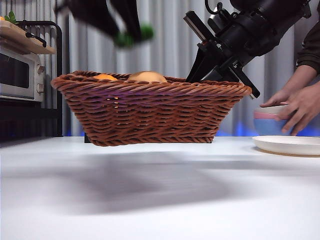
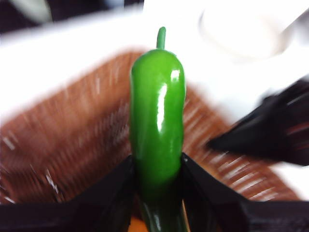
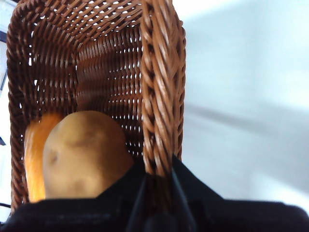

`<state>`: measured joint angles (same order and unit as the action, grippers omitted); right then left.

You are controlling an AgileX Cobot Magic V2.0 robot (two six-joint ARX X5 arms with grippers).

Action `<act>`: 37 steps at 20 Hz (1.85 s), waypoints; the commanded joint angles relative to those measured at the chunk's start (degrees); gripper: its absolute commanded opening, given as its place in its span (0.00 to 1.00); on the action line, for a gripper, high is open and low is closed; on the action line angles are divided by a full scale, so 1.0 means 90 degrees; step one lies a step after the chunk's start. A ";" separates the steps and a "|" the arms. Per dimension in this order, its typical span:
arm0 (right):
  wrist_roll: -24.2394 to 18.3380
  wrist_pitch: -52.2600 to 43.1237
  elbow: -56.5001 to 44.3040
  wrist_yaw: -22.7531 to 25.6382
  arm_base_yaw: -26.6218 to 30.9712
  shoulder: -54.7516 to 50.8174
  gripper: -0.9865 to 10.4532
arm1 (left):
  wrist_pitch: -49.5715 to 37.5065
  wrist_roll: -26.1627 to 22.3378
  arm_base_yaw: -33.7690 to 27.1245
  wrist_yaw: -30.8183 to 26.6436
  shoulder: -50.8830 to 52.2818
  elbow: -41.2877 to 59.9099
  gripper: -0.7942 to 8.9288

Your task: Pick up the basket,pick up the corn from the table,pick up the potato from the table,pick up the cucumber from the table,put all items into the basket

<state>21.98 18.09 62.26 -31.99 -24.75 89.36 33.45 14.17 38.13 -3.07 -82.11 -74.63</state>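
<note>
- White tabletop (image 1: 160,200) was the closest thing in the front view, bare and matte, with just a soft shadow on it. That shadow looked like it came from the basket (image 1: 150,112) hanging clear of the surface instead of sitting on it.
- The basket was up in the air because the right gripper (image 3: 157,181) had its 2 jaws pinched over the braided rim at 1 end. Holding it by the rim kept the opening facing up and free for drops, I'd guess.
- Inside, the potato (image 3: 84,154) sat right by that clamped rim, touching the corn (image 3: 38,150) beside it. In the front view only their tops poked above the rim, so 2 of 3 items looked done.
- Above the basket, the left gripper (image 2: 157,179) was clamped on the cucumber (image 2: 157,130) near its thick end, stem tip pointing away from the wrist. The wicker was blurred underneath it, so it seemed to be over the opening, probably lining up for the release.
- Farther back on 1 side, somebody's hands (image 1: 295,105) were at a stack of bowls (image 1: 270,122) next to a white plate (image 1: 290,145), well apart from the basket.
- At the far opposite side there was a toaster oven (image 1: 20,75) against the curtain (image 1: 170,45).
</note>
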 commanded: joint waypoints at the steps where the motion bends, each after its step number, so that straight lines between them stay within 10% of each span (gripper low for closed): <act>1: 0.0121 -0.0095 0.0078 -0.0078 -0.0002 -0.0012 0.07 | 0.0136 -0.0015 -0.0092 0.0051 -0.0449 0.0029 0.07; 3: 0.0119 -0.0087 0.0078 -0.0085 -0.0002 -0.0012 0.07 | 0.0308 -0.0002 -0.0117 0.0061 -0.0743 0.0029 0.09; 7: 0.0119 -0.0024 0.0078 -0.0083 -0.0002 -0.0012 0.07 | 0.0469 0.0119 -0.0126 0.0041 -0.0857 0.0027 0.73; 31: 0.1333 -0.0857 0.0078 0.0789 0.0078 0.1331 0.07 | 0.2035 -0.0219 -0.0109 0.0010 0.2795 -0.1260 0.73; 37: 0.1020 -0.0566 0.0078 0.0784 0.0141 0.1316 0.52 | 0.2259 -0.0272 -0.0109 -0.0192 0.2841 -0.1260 0.73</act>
<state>31.94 13.06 62.78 -24.88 -23.53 101.27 54.00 12.58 37.15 -4.54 -56.62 -86.26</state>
